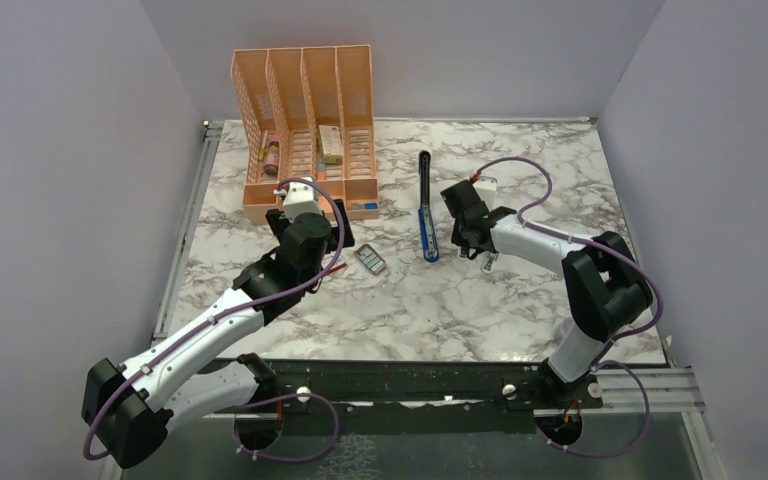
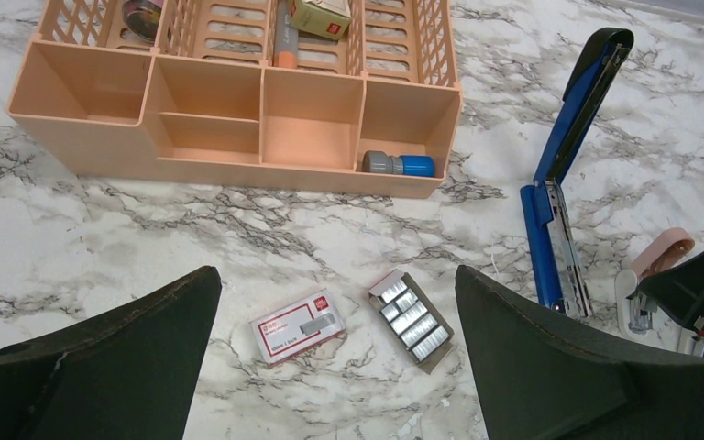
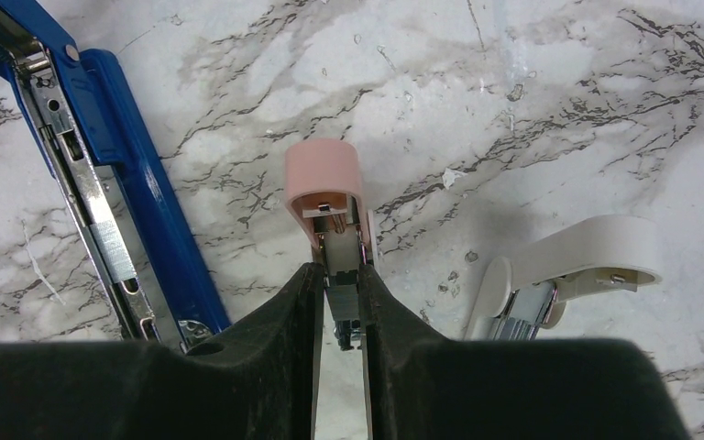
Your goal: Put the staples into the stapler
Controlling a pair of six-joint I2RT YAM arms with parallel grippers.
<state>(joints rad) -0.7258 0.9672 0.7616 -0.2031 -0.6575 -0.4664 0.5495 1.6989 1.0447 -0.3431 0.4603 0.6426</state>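
Observation:
The blue stapler [image 1: 428, 228] lies opened flat mid-table, its black top arm [image 1: 424, 170] swung away and its metal channel [image 2: 564, 247] showing; it also shows in the right wrist view [image 3: 137, 183]. The staples sit in a small tray [image 2: 411, 319] beside the red-pink box [image 2: 297, 325]. My left gripper [image 2: 335, 280] is open and empty, above and astride box and tray; in the top view it [image 1: 343, 252] is left of the tray [image 1: 371, 260]. My right gripper [image 3: 337, 275] is shut on a pink-capped metal piece [image 3: 324, 179], right of the stapler.
A white curved clip-like piece [image 3: 577, 257] lies just right of the pink-capped piece. An orange desk organizer [image 1: 305, 130] stands at the back left, with a grey-blue item [image 2: 399, 165] in its front compartment. Grey walls enclose the table on three sides.

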